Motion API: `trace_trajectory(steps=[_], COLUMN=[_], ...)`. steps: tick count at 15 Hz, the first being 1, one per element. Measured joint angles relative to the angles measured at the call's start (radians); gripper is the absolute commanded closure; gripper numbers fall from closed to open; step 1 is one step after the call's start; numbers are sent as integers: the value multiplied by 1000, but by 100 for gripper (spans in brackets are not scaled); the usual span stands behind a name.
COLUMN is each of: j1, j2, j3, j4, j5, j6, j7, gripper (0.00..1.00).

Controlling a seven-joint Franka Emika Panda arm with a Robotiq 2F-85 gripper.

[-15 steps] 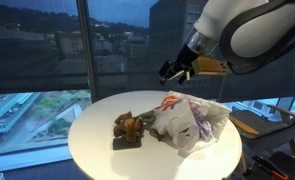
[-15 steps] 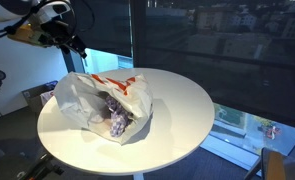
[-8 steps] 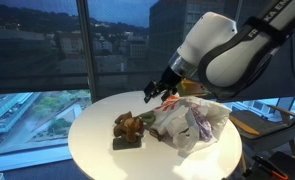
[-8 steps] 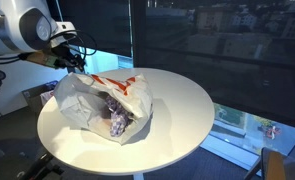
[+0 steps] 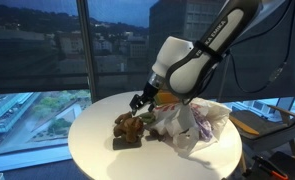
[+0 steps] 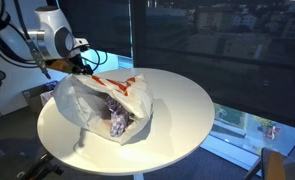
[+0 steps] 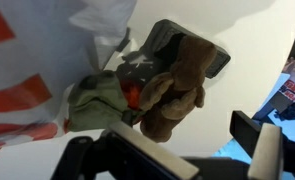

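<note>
A brown teddy bear (image 5: pixel 127 124) lies on a flat black object (image 5: pixel 122 143) on the round white table (image 5: pixel 92 140), next to a white plastic bag (image 5: pixel 192 120). My gripper (image 5: pixel 139 100) hangs well above and to one side of the bear, open, with nothing between its fingers. In the wrist view the bear (image 7: pixel 172 95) lies across the black object (image 7: pixel 187 40), with green cloth (image 7: pixel 95 108) beside it, and the gripper (image 7: pixel 192 150) is still well above the bear and off to its side. In an exterior view the bag (image 6: pixel 102 100) hides the bear, and the gripper (image 6: pixel 77 68) sits behind the bag.
The bag (image 7: pixel 37 60) has red print and holds a purple-and-white cloth, showing at its mouth (image 6: pixel 115 118). Large windows stand close behind the table (image 6: pixel 187 100). A chair (image 5: pixel 257 120) stands past the table's edge. A printed package (image 7: pixel 292 95) shows at the wrist view's edge.
The arm has swung down and across from above the bag to well above and to one side of the teddy bear. The gripper stayed open; the bear and bag have not moved.
</note>
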Motion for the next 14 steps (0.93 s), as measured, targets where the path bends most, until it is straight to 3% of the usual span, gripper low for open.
trace_trajectory(steps=[8, 13, 14], j1=[122, 320, 365], j2=[287, 378, 392], j3=[-68, -252, -297], j4=[239, 319, 327], j5=[-28, -9, -9], j6=[4, 31, 44], j7=[24, 19, 19], gripper=[0, 0, 25])
